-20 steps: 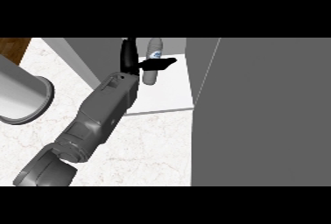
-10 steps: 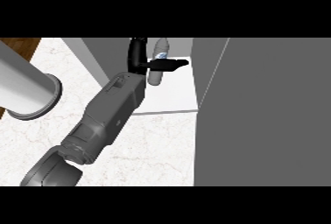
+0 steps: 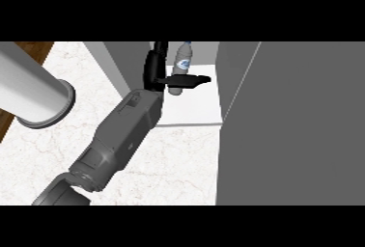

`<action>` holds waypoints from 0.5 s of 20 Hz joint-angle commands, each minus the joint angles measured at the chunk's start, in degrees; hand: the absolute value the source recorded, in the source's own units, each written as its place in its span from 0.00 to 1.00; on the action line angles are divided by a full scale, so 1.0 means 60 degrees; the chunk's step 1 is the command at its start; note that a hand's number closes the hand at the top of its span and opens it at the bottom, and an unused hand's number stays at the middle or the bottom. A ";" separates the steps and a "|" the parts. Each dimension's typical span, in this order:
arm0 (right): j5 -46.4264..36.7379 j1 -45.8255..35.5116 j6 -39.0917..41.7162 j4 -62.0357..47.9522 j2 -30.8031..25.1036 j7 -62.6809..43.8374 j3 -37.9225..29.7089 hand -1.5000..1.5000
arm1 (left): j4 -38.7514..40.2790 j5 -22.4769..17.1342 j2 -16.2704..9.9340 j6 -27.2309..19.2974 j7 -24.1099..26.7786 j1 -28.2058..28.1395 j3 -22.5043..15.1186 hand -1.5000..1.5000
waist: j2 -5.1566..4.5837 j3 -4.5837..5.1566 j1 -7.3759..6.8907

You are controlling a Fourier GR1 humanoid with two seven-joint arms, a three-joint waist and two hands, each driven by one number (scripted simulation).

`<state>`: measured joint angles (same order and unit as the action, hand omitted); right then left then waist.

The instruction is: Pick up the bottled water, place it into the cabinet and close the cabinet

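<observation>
The bottled water (image 3: pixel 182 61), clear with a blue-and-white label, stands upright over the white cabinet floor (image 3: pixel 192 103), inside the cabinet opening. My left hand (image 3: pixel 155 67) reaches in from the lower left. Its fingers lie along the bottle's left side and its thumb (image 3: pixel 191 80) crosses the bottle's lower part, but the hand is not shut on it. The bottle's base shows just below the thumb. A pale round object stands on the counter at the left edge.
The open cabinet door (image 3: pixel 292 130) fills the right side as a tall grey panel. A grey cabinet wall (image 3: pixel 125 62) stands just left of the hand. White marble counter (image 3: pixel 178 164) lies below, with a wooden strip (image 3: pixel 32 50) at far left.
My view has shifted a little, and the bottle is still in the same place in the cabinet. The pale round object has come further into view at the left.
</observation>
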<state>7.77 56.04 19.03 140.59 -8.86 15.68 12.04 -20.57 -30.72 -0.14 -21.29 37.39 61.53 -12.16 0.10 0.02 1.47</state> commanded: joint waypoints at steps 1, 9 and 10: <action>-0.0054 0.0346 -0.0273 0.0850 0.0262 -0.0473 0.0514 0.00 | -0.1129 -0.0068 0.0023 0.0412 -0.0290 -0.0974 -0.0387 0.00 | 0.0074 0.0002 -0.0225; 0.0398 -0.0052 -0.0447 0.0945 0.0029 -0.0797 -0.0144 0.00 | -0.3836 -0.1027 0.0024 0.1606 -0.0220 -0.3191 -0.1827 0.00 | 0.0032 0.0001 -0.0253; -0.0037 -0.0174 -0.0455 0.0617 0.0199 -0.0605 0.0262 0.00 | -0.4860 -0.1090 0.0024 0.1108 -0.0620 -0.3294 -0.2119 0.00 | 0.0091 -0.0002 -0.0339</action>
<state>6.91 55.55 17.22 141.01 -7.88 14.24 13.64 -40.01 -35.75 -0.01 -15.12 35.34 46.70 -21.42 0.45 0.04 0.26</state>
